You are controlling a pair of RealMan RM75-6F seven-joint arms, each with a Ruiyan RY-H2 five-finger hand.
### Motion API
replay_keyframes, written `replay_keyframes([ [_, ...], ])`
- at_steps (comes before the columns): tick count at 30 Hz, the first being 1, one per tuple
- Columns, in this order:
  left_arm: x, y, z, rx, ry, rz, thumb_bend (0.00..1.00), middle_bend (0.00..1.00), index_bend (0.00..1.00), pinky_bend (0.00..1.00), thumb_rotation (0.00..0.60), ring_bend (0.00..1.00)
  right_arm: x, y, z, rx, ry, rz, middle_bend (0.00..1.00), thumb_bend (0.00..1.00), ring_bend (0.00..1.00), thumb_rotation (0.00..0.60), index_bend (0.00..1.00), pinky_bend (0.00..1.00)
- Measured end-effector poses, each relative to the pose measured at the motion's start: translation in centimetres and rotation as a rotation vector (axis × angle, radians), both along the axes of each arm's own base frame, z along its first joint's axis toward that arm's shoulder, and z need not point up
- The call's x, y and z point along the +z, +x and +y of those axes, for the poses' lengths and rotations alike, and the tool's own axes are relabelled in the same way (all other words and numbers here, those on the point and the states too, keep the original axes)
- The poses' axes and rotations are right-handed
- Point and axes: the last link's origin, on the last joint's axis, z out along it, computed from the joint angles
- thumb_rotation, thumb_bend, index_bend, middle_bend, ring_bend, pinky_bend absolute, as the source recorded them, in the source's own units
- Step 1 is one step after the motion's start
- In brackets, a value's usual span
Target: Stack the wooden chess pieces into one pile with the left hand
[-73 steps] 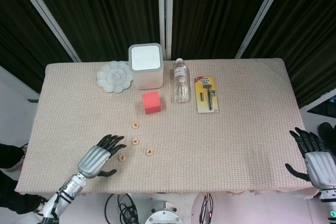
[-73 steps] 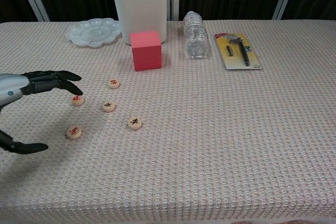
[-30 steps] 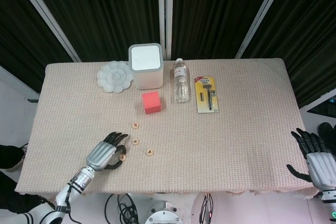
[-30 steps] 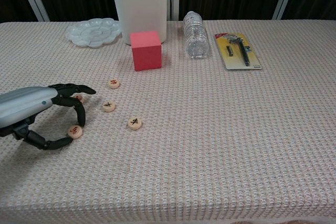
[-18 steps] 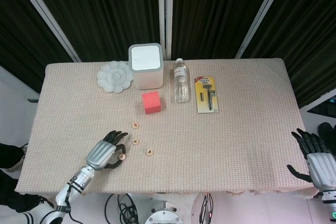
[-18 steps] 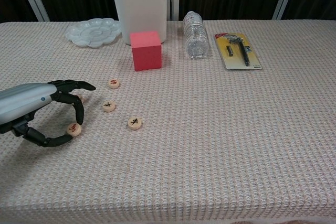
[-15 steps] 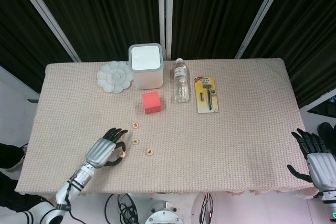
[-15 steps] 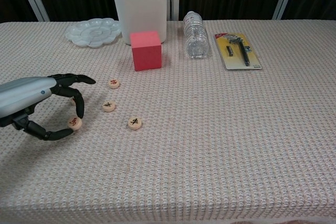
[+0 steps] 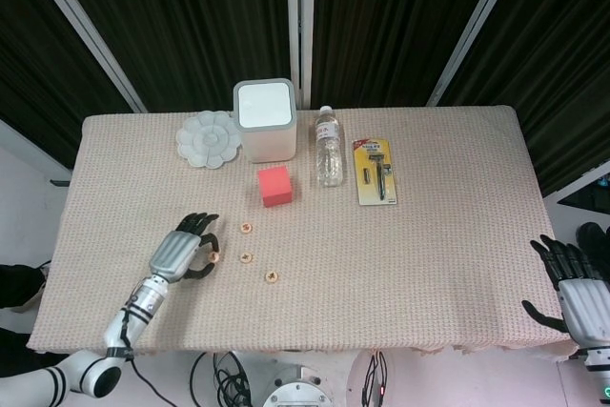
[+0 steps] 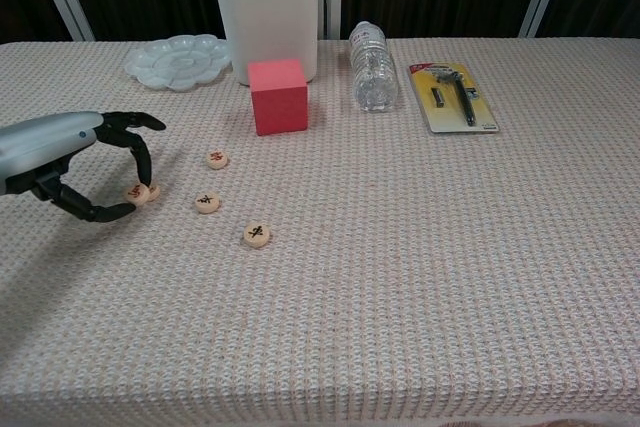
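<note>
Several round wooden chess pieces lie on the woven tablecloth left of centre. My left hand (image 10: 70, 159) (image 9: 179, 253) pinches one piece (image 10: 134, 193) (image 9: 213, 256) between thumb and a fingertip. That piece hangs just over, and partly hides, a second piece (image 10: 153, 190) on the cloth. Three more lie flat to the right: one (image 10: 217, 159) (image 9: 246, 228) furthest back, one (image 10: 207, 202) (image 9: 246, 256) in the middle, one (image 10: 257, 235) (image 9: 273, 277) nearest the front. My right hand (image 9: 572, 288) hovers off the table's right front corner, fingers spread, holding nothing.
A red cube (image 10: 278, 95) stands behind the pieces. Along the back are a white paint palette (image 10: 178, 60), a white lidded bin (image 10: 266, 9), a lying water bottle (image 10: 374, 65) and a packaged razor (image 10: 455, 95).
My left hand closed on the piece nearest the front, lifted it, and carried it back and left to just over the far-left piece. The right hand stayed put.
</note>
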Motion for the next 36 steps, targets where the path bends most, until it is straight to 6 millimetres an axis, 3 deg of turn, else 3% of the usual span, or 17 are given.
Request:
replay_keyframes([
  [11, -0.67, -0.14, 1.01, -0.002, 0.008, 0.009, 0.32, 0.07, 0.48, 0.00, 0.600, 0.00, 0.07, -0.04, 0.05, -0.004, 0.002, 0.003, 0.00, 0.16, 0.00, 0.600, 0.00, 0.00],
  [36, -0.42, 0.10, 0.91, -0.015, 0.019, 0.005, 0.32, 0.07, 0.37, 0.00, 0.600, 0.00, 0.07, 0.09, -0.11, -0.005, 0.006, 0.006, 0.00, 0.16, 0.00, 0.600, 0.00, 0.00],
])
